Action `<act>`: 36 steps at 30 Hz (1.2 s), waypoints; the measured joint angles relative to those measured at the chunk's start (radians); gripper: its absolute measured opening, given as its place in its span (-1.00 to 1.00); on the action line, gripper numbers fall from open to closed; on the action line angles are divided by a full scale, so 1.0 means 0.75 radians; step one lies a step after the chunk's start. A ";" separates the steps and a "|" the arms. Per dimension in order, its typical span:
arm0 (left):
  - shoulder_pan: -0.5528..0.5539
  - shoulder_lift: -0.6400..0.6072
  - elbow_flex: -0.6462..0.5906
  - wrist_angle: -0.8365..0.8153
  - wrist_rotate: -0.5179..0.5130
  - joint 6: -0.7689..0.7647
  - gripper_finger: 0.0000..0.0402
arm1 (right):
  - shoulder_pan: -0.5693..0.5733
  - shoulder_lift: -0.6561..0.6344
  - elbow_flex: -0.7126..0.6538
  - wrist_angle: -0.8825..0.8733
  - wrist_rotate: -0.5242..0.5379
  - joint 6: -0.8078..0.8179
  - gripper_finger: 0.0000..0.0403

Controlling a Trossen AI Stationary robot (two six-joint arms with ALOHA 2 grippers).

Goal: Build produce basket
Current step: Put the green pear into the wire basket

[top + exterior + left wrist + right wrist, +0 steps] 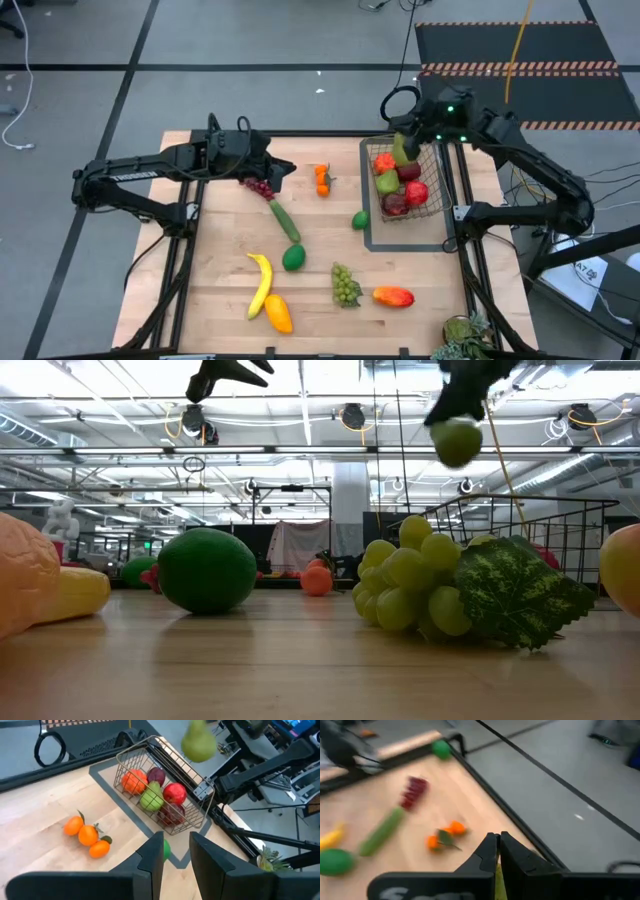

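**A:** While I've got the feeds up, what's the high view giving you?

**B:** I see the right gripper point(404, 141) over the far edge of the basket point(436, 178), arm bent in from the right, fingers clamped on a green pear point(402, 152). Basket sits on the flat dark tray point(372, 232), already holding red apples, an orange fruit and another green one. Left gripper point(283, 175) reaches in from the left, high over the purple grapes point(259, 186), with the cucumber point(285, 220) just beside them.

**A:** Low view?

**B:** Pear point(458, 440) hangs in the air above the basket point(560, 520), held from above. Green grapes point(410, 585) and a lime point(207, 569) lie on the table point(300, 660) up close.

**A:** Left wrist?

**B:** I read the left fingers point(150, 860) as a narrow gap with nothing between them. Ahead: basket point(200, 817), oranges point(87, 834) well apart from it, pear point(198, 742) up above the basket.

**A:** Right wrist?

**B:** Fingers point(489, 851) pinched nearly together, a sliver of yellow-green between them. Beyond: oranges point(442, 837), cucumber point(381, 831), purple grapes point(413, 791).
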 joint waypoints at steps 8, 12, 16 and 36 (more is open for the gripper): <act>-0.044 0.000 0.000 -0.021 0.002 -0.108 -0.54 | -0.094 0.002 -0.471 0.545 0.171 -0.124 -0.99; -0.080 0.000 0.000 -0.021 0.001 -0.207 -0.54 | -0.138 0.002 -0.652 0.707 0.188 -0.190 -0.99; -0.127 0.000 0.000 -0.018 -0.018 -0.306 -0.54 | -0.165 0.002 -0.747 0.733 0.306 -0.240 -0.99; -0.170 0.000 0.000 0.129 -0.264 -0.352 -0.54 | -0.216 0.006 -1.070 1.188 0.346 -0.341 -0.87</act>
